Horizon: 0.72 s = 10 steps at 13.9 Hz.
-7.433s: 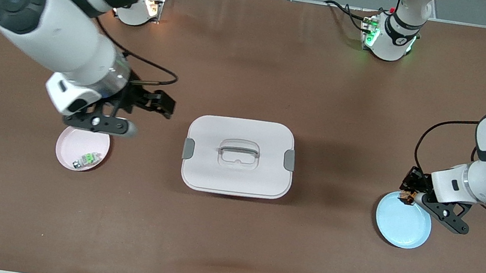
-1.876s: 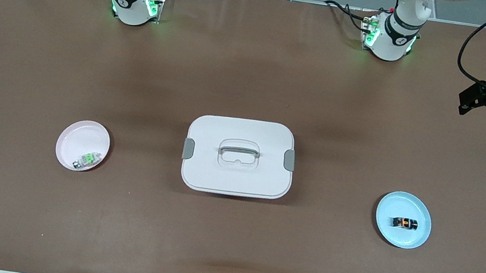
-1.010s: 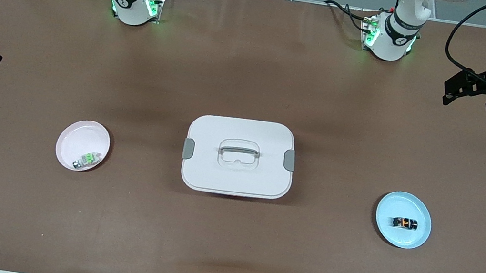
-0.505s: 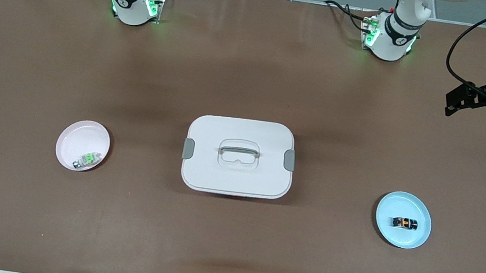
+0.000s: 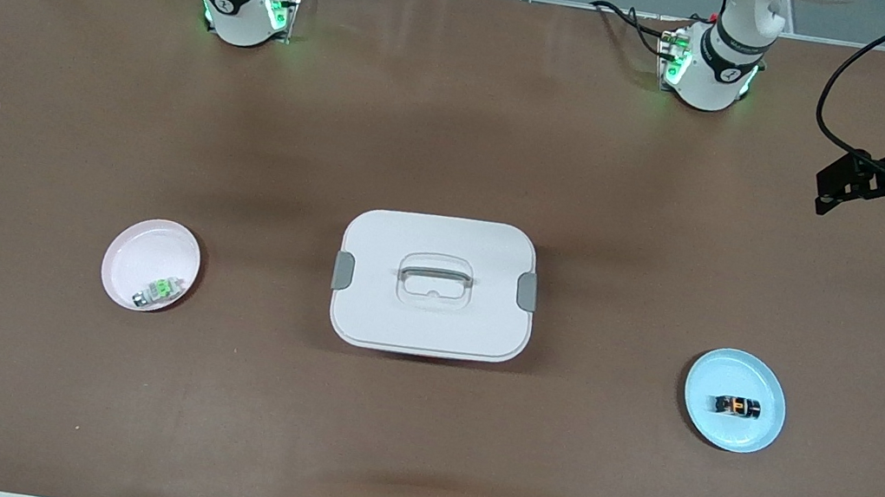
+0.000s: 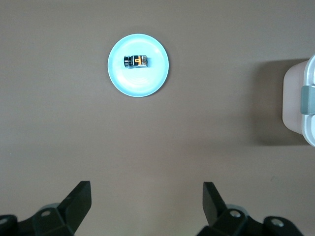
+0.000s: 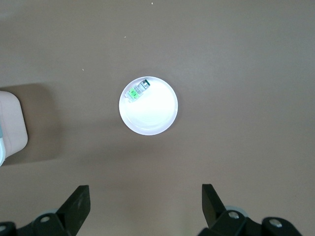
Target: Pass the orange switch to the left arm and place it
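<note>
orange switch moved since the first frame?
Yes. The orange switch now lies on the blue plate, nearer the plate's middle; earlier it was at the plate's rim in the left gripper, now raised and open.

The big white rounded box (image 5: 434, 284) with grey latches fills the table's middle, the one tall thing between the pink plate (image 5: 143, 256) and the blue plate (image 5: 742, 425). Bare brown tabletop (image 5: 412, 454) runs wide on both its sides; I could pass either way
</note>
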Tool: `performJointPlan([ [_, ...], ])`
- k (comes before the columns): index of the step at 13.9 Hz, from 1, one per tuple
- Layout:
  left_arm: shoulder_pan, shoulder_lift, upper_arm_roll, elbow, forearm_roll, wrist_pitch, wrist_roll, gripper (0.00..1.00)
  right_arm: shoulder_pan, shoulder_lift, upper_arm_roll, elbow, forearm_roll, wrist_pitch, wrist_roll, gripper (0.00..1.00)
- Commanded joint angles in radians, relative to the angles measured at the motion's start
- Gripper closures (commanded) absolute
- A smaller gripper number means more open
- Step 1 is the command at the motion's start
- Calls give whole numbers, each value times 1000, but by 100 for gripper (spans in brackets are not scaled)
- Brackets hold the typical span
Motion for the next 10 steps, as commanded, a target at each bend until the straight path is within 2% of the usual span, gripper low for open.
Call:
performJointPlan([
  [1, -9, 12, 2, 39, -1, -28, 7, 0, -41, -23, 33, -24, 8, 10, 3, 0],
  [10, 0, 26, 4, 51, -7, -51, -5, 0, -9, -26, 21, -22, 5, 10, 3, 0],
])
